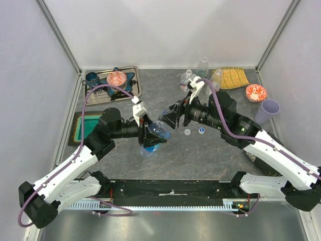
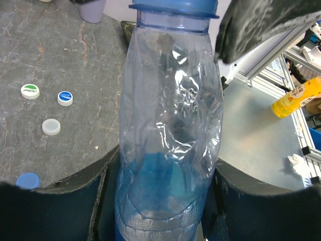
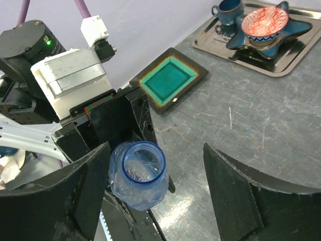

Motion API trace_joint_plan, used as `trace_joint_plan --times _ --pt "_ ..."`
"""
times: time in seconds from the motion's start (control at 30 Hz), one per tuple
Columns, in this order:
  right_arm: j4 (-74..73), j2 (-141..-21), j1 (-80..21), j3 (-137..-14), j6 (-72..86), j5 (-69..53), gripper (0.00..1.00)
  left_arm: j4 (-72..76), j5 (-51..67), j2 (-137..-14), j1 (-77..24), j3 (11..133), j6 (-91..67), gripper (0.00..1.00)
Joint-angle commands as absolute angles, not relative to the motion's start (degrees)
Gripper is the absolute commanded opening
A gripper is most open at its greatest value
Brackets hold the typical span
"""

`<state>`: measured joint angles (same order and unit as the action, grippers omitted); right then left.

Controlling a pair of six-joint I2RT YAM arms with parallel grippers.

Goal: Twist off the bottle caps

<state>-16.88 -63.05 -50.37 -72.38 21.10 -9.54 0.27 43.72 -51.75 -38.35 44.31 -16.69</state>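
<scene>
White-black arms (image 1: 70, 173); purple cables (image 3: 81, 7); black textured jaws; green LED (image 3: 48, 42).

The grey table (image 1: 215, 155) carries a metal tray (image 1: 138, 86) and green plate (image 1: 86, 126) at left, loose caps (image 1: 187, 132) mid-table, and three bottles (image 1: 202, 68), a yellow mat (image 1: 233, 78), bowl (image 1: 256, 92) and lilac cup (image 1: 267, 111) at right.

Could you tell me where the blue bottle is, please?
The blue bottle is central in the top view, held by the left gripper, facing the right gripper.
</scene>
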Motion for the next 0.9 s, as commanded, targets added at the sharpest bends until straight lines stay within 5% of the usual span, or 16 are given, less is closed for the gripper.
trace_joint_plan --times 0.0,0.3,0.4,0.47,0.5,0.87 --pt "-13.89 -63.54 -50.45 -71.90 21.36 -12.31 0.78 2.99 45.35 -51.77 -38.41 46.58 -18.02 0.57" --pt "-13.71 -63.72 -50.45 -71.63 21.27 -14.50 0.30 2.55 43.51 -51.24 -38.41 46.50 -17.49 0.62" --pt "-13.89 -63.46 -50.45 -71.72 21.01 -13.54 0.19 0.72 40.53 -50.98 -38.41 46.76 -17.58 0.73" --pt "-14.58 -63.28 -50.45 -72.33 20.74 -10.92 0.06 -1.82 37.28 -50.98 -38.32 47.90 -17.67 0.97" --pt "-15.11 -63.28 -50.45 -72.86 20.57 -9.33 0.00 -4.37 35.87 -50.89 -38.41 48.25 -17.67 0.99" --pt "-18.73 -78.64 -49.40 -86.38 12.67 29.77 0.00 -26.27 3.00 -43.34 -38.32 51.07 -19.25 0.99"
